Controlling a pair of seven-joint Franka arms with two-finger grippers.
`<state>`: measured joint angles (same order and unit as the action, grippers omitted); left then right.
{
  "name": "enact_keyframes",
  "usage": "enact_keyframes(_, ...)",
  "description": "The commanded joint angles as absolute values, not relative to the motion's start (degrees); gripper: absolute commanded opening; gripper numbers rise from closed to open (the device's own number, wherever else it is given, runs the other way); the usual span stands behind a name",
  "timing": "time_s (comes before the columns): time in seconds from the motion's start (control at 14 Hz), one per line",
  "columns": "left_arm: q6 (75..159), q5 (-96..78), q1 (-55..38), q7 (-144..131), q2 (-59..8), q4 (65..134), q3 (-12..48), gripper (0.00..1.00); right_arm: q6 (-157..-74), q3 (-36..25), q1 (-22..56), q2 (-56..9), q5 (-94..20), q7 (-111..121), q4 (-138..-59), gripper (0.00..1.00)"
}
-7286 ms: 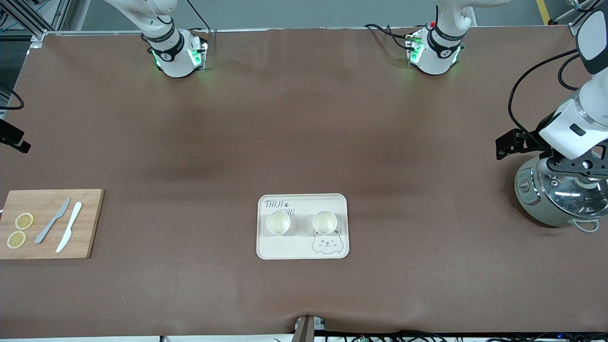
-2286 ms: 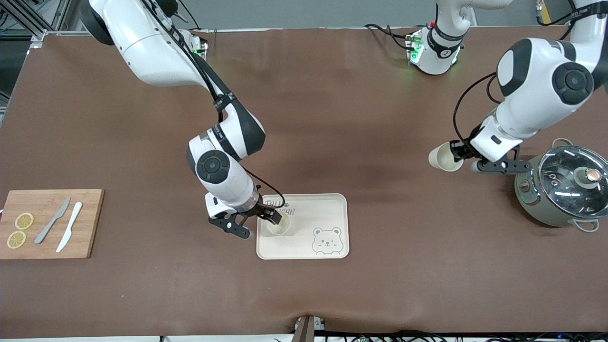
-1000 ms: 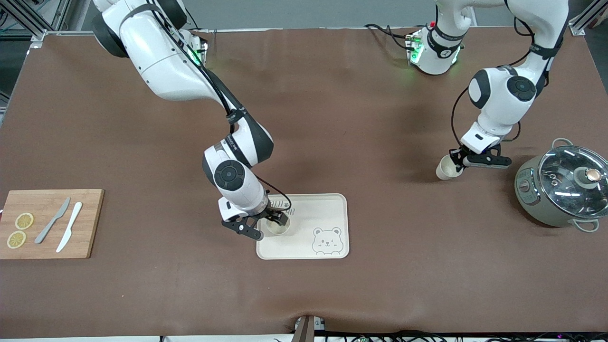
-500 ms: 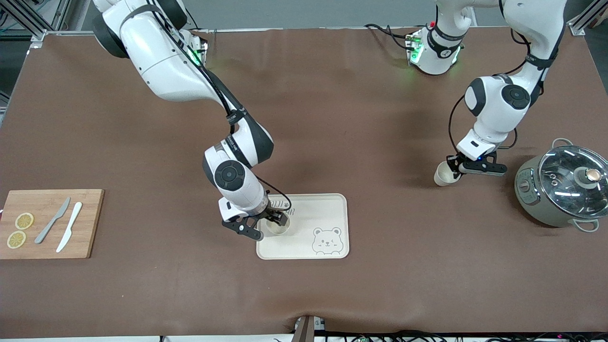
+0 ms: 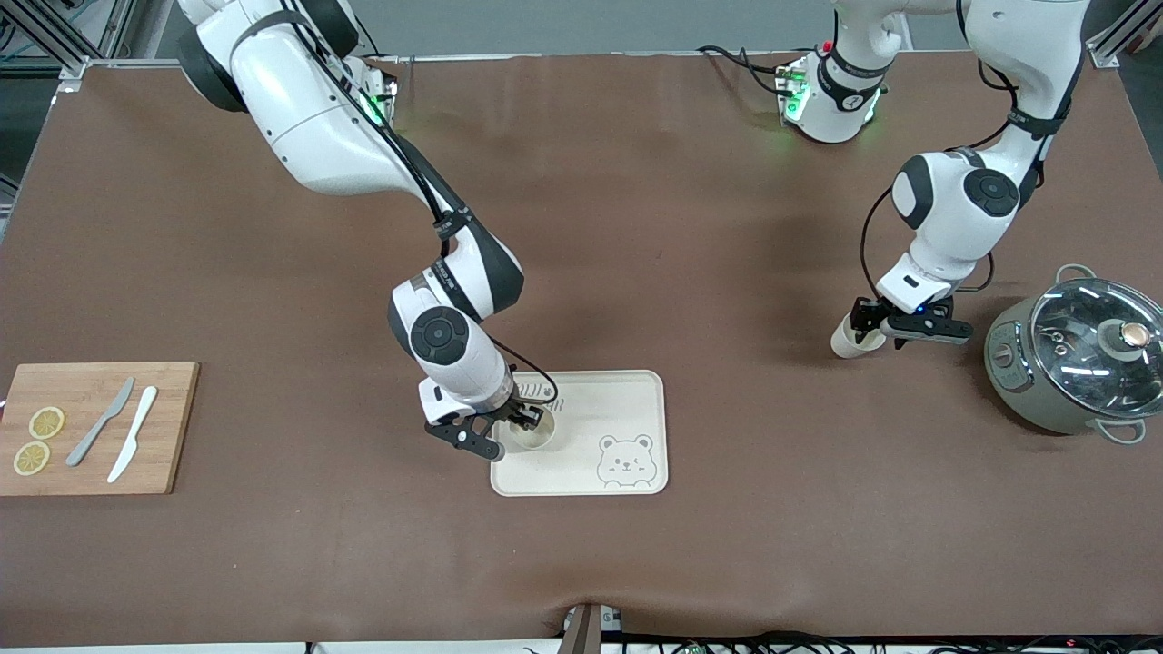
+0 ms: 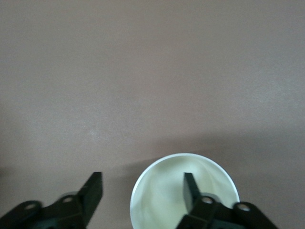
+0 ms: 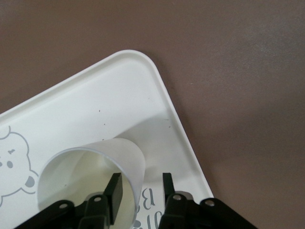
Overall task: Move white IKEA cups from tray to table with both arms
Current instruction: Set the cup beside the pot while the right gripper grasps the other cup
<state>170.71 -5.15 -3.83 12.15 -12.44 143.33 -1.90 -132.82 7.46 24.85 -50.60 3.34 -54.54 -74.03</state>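
Observation:
One white cup (image 5: 534, 436) stands on the bear-printed tray (image 5: 636, 400), at the tray's end toward the right arm. My right gripper (image 5: 525, 420) is open and straddles its wall, one finger inside and one outside; the right wrist view shows the cup (image 7: 90, 176), gripper (image 7: 140, 188) and tray (image 7: 109, 95). The other white cup (image 5: 845, 340) stands on the brown table beside the pot. My left gripper (image 5: 868, 329) is open, with one finger inside this cup (image 6: 162, 200) and one outside, as the left wrist view (image 6: 142, 188) shows.
A grey pot with a glass lid (image 5: 1077, 354) stands at the left arm's end of the table, close to the left gripper. A wooden cutting board (image 5: 91, 454) with two knives and lemon slices lies at the right arm's end.
The left arm carried one cup from the tray to the table beside the pot, set it down and opened its fingers. The right gripper has moved down to the cup on the tray.

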Motion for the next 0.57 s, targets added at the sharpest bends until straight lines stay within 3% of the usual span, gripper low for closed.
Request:
enact_keyframes(0.0, 169.8, -5.8, -3.43, 13.71, -11.69, 143.79, -1.76, 1.0, -133.07, 7.03, 25.58, -51.77, 4.31, -55.81, -72.25, 0.09)
enact_keyframes(0.07, 169.8, -5.8, -3.34, 13.8, -11.52, 144.4, -1.84, 1.0, -133.07, 7.03, 25.58, -51.77, 4.31, -55.9, -72.25, 0.0)
enact_keyframes(0.29, 168.41, -5.71, -0.71, 16.61, -10.81, 145.37, -1.76, 1.0, -133.42, 7.03, 25.58, -51.77, 4.31, -55.9, -72.25, 0.0)
enact_keyframes(0.5, 160.35, -5.8, -0.35, 15.74, -10.81, 141.79, -1.76, 1.0, -133.16, 7.12, 25.49, -51.42, 4.13, -55.81, -72.07, 0.0)
